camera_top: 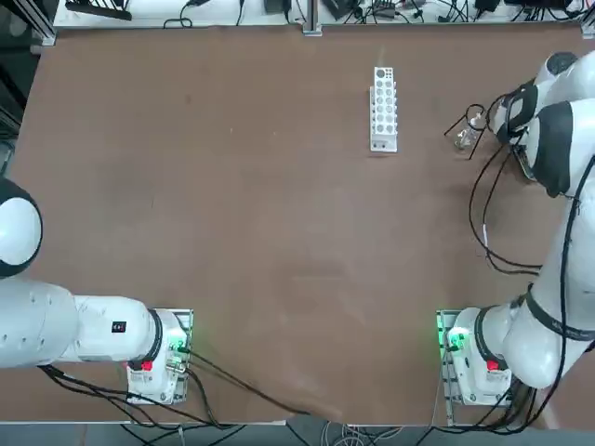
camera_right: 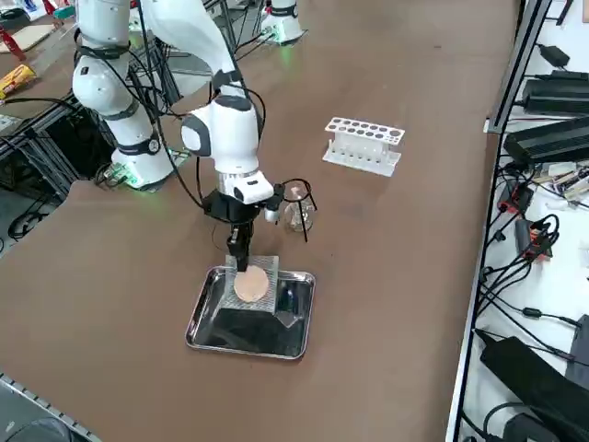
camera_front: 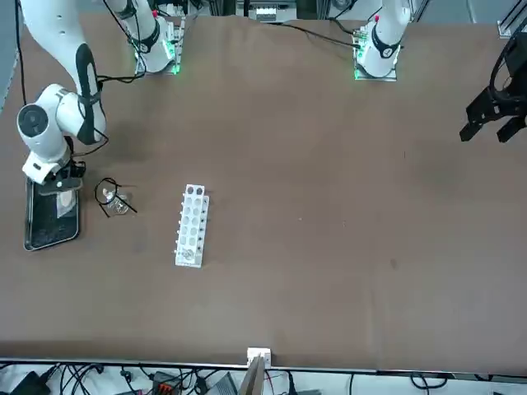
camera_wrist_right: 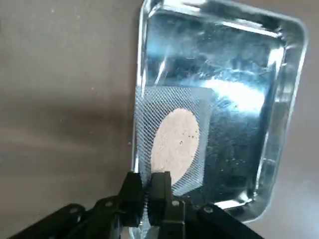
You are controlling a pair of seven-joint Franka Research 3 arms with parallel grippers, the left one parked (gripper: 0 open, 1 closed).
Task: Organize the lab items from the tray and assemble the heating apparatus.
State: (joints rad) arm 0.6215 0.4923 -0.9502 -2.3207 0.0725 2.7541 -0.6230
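The shiny metal tray lies near the table's right edge, with its rim filling the wrist view. Inside it, the grey gauze mat with its beige disc leans tilted against one tray wall. My right gripper hangs straight down over the tray, fingers pressed together on the mat's near edge. The black wire tripod stands on the table just beyond the tray, and the clear glass burner sits right at it. Both also show in the top view: tripod, burner.
The white test tube rack lies further along the table, towards the middle. Cables trail from my right arm beside the tray. Brown tabletop spreads to the left.
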